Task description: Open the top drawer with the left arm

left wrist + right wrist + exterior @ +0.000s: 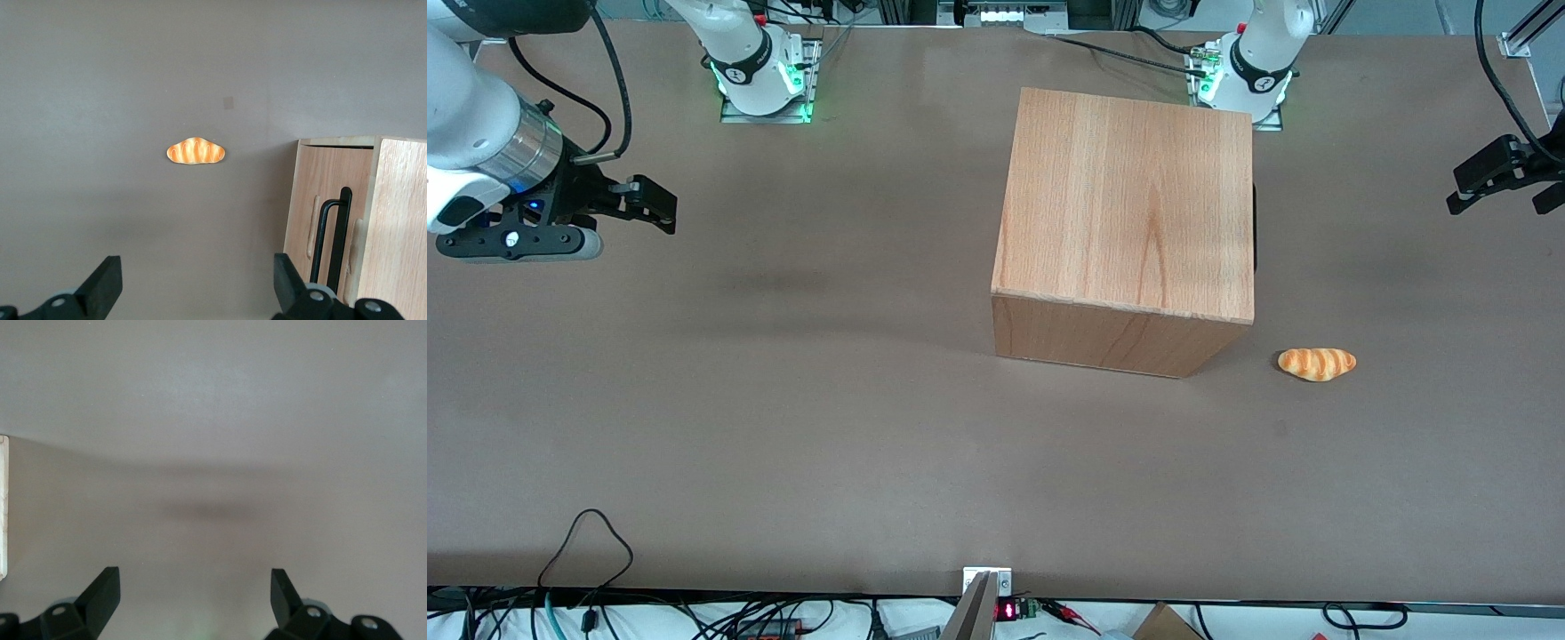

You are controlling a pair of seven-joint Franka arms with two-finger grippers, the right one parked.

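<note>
The boxy wooden cabinet (pixel 1129 204) stands on the brown table, its front turned toward the working arm's end. Its top drawer is shut. In the front view only a black sliver of the handle (pixel 1255 227) shows at the cabinet's edge. In the left wrist view the drawer front (pixel 325 200) and its slim black bar handle (pixel 339 230) show. My left gripper (pixel 1494 200) hovers above the table toward the working arm's end, in front of the cabinet and well apart from it. It is open and empty (pixel 197 287).
A small toy croissant (pixel 1317 364) lies on the table nearer the front camera than the cabinet's front; it also shows in the left wrist view (pixel 195 151). Arm bases stand along the table's back edge (pixel 996 36).
</note>
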